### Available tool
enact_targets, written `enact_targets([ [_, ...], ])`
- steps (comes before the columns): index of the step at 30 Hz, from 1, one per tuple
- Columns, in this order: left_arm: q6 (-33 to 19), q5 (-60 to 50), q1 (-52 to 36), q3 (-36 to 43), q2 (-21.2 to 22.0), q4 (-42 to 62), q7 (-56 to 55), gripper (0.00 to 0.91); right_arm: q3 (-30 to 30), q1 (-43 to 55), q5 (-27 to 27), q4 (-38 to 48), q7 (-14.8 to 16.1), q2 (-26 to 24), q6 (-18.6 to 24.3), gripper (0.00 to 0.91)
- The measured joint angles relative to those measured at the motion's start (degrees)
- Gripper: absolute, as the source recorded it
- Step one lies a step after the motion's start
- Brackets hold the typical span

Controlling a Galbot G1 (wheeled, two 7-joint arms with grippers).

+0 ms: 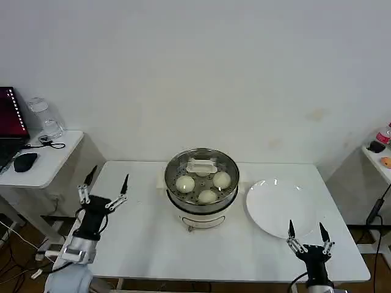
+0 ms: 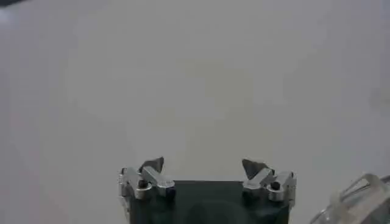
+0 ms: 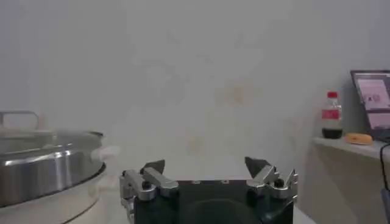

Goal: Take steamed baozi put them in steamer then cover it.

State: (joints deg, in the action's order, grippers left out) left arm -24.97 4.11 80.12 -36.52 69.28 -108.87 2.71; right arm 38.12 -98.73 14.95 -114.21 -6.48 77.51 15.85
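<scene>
Stainless-steel steamer (image 1: 202, 194) is standing at the middle of the white bench (image 1: 146, 238), with the glass cover (image 1: 202, 173) sitting on it. Through the glass I am seeing three steamed baozi (image 1: 208, 196) on the tray. An empty white plate (image 1: 278, 207) is lying just beside the steamer. I am holding my left gripper (image 1: 107, 184) over the bench's left edge and my right gripper (image 1: 306, 232) near the plate, fingers spread apart on both.
</scene>
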Motion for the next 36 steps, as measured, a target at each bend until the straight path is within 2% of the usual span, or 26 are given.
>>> enact_targets([
  [11, -5.87, 4.01, 5.96, -3.66, 4.39, 4.03, 2.50, 0.907, -0.08, 0.24, -0.58, 1.02, 0.12, 0.23, 0.75, 0.907],
  [17, -7.97, 4.14, 7.63, -4.62, 5.31, 5.68, 2.76, 0.907, -0.05, 0.21, -0.66, 1.08, 0.13, 0.16, 1.02, 0.907],
  [36, -9.94, 3.16, 9.38, -4.96, 6.69, 6.70, 2.28, 0.907, 0.11, -0.40, -1.46, 1.42, 0.03, 0.83, 1.70, 0.907],
])
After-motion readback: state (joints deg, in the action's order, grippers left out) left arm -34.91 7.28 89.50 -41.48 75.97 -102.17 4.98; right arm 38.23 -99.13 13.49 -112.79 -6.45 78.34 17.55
